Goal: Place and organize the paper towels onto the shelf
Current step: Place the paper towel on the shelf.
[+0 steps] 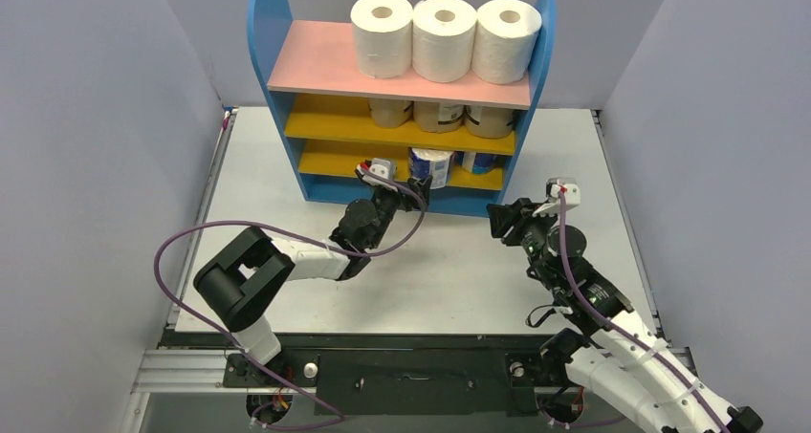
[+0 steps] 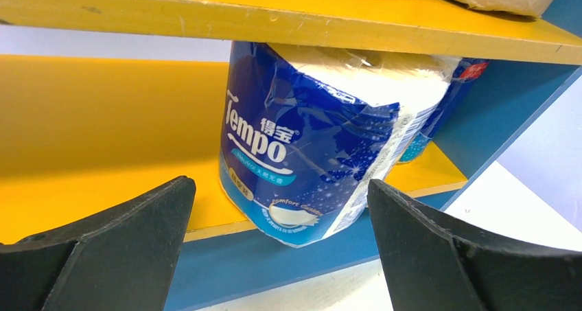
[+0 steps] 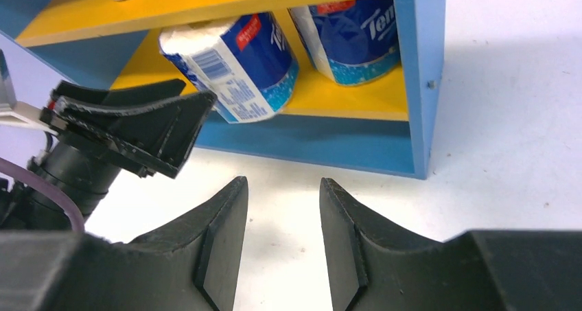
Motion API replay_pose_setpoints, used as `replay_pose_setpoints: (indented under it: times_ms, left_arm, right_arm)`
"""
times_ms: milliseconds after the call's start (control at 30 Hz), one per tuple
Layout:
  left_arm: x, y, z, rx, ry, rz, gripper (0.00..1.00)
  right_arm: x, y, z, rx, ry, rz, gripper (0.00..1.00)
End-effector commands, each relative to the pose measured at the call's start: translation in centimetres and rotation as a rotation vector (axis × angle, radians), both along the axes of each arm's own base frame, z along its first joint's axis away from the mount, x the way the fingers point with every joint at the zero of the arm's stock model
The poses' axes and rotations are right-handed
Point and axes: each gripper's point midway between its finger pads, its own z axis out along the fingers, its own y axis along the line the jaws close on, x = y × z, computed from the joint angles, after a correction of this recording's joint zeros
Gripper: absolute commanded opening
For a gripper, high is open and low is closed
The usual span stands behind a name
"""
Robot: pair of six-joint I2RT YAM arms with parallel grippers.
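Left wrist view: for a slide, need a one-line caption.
Open left end effector faces a blue-wrapped paper towel roll at the front edge of the lower yellow board.

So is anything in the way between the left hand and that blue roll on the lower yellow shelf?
Nothing visible. The left hand is open, and the blue-wrapped roll sits straight ahead of it at the front edge of the lower yellow board, with only open space between.
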Motion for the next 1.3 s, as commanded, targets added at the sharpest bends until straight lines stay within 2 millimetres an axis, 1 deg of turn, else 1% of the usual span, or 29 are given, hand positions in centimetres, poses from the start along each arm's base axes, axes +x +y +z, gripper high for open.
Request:
replay_pose_setpoints:
  times_ms: [0, 100, 333, 500, 733, 933, 1100, 1167, 1267]
  left_arm:
    - [0.5, -0.6, 1.9, -0.04, -0.041, 0.014, 0.96]
    - [0.4, -0.8, 2.3, -0.068, -0.051, 0.007, 0.96]
    - [0.9, -1.3, 1.9, -0.088, -0.04, 0.01, 0.96]
    - [1.5, -1.5, 1.9, -0.098, -0.036, 0.03, 0.96]
    - [2.7, -1.2, 1.0, -0.067, -0.005, 0.106, 0.96]
    - [3.1, -1.5, 1.0, -0.041, -0.003, 0.14, 0.96]
    - [2.7, -2.1, 1.6, -0.016, -0.026, 0.15, 0.96]
    - [2.2, -1.8, 1.8, -0.027, -0.036, 0.147, 0.96]
    - [1.4, -0.8, 2.6, -0.063, -0.058, 0.143, 0.96]
  right_arm:
    - [-0.5, -1.2, -1.3, -0.029, 0.019, -0.036, 0.39]
    - [-0.9, -1.4, -2.2, -0.037, 0.037, -0.03, 0.39]
    - [-1.7, -1.8, -3.4, -0.032, 0.06, -0.029, 0.4]
    - [-1.9, -2.2, -3.7, -0.027, 0.06, -0.049, 0.4]
    - [-2.0, -2.5, -4.2, -0.035, 0.065, -0.058, 0.4]
    - [-2.1, -2.8, -4.1, -0.043, 0.061, -0.066, 0.4]
    - [-2.1, -2.9, -4.2, -0.053, 0.062, -0.067, 0.4]
    - [-2.2, -3.0, -4.1, -0.055, 0.06, -0.068, 0.4]
    - [-2.3, -3.1, -4.1, -0.056, 0.059, -0.071, 0.4]
